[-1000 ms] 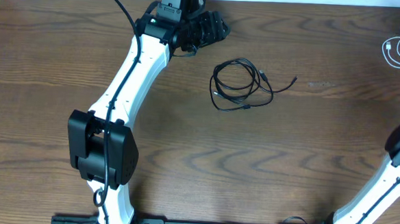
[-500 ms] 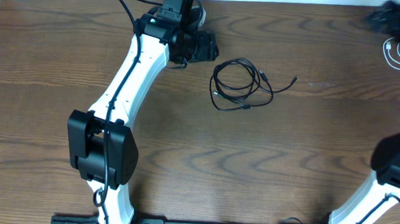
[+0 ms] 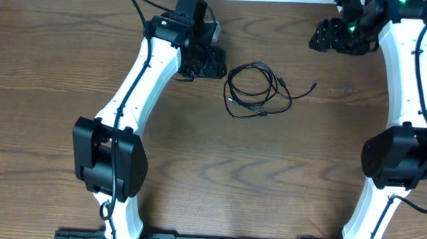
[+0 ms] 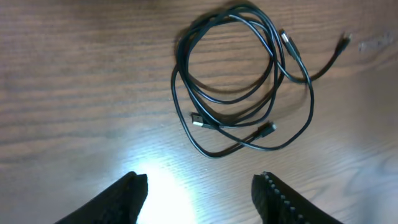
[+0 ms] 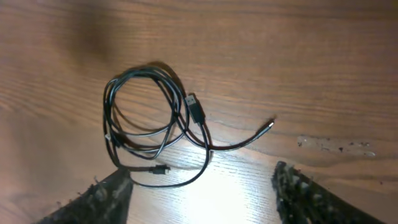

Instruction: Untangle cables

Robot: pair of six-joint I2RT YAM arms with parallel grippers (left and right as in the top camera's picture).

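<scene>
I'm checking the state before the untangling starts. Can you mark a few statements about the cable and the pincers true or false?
1. The thin black coiled cable lies on the brown wooden table between the left pincer and the right pincer. True.
2. The left pincer is shut on the cable. False: it is open and empty, short of the coil.
3. The right pincer is open. True.
4. The cable lies stretched straight. False: it forms overlapping loops, with one plug end trailing out.
</scene>
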